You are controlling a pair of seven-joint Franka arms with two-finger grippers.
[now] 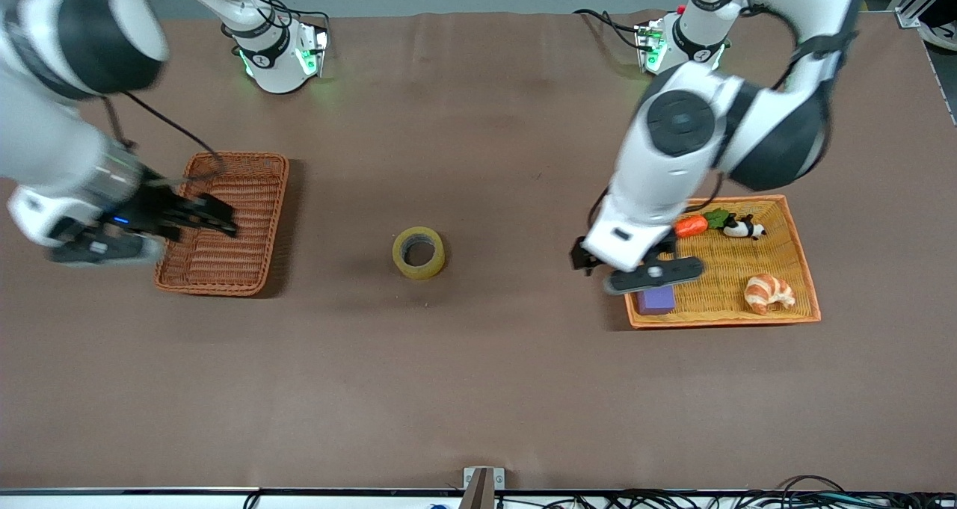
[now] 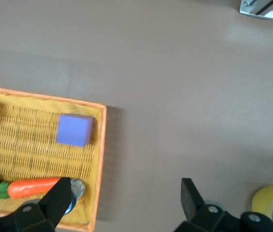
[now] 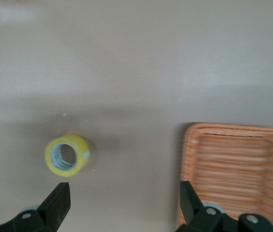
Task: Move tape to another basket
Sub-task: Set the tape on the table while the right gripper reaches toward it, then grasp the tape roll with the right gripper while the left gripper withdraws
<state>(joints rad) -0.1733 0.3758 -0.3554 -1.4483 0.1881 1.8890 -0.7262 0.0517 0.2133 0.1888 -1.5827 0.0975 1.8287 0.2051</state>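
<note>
The tape [image 1: 419,253], a yellowish roll with a wide hole, lies flat on the brown table between the two baskets. It also shows in the right wrist view [image 3: 67,154] and the left wrist view [image 2: 271,200]. The dark reddish-brown basket [image 1: 247,180] stands toward the right arm's end and shows in the right wrist view [image 3: 237,169]. My right gripper [image 1: 223,221] hangs open over this basket, holding nothing [image 3: 124,205]. My left gripper [image 1: 585,258] is open and holds nothing [image 2: 125,198], over the yellow tray's edge on the tape's side.
A shallow light yellow tray [image 1: 800,270] with an orange rim stands toward the left arm's end. It holds a carrot [image 1: 691,225], a panda toy [image 1: 742,229], a croissant [image 1: 768,292] and a purple block [image 1: 656,300]. Cables run along the table's front edge.
</note>
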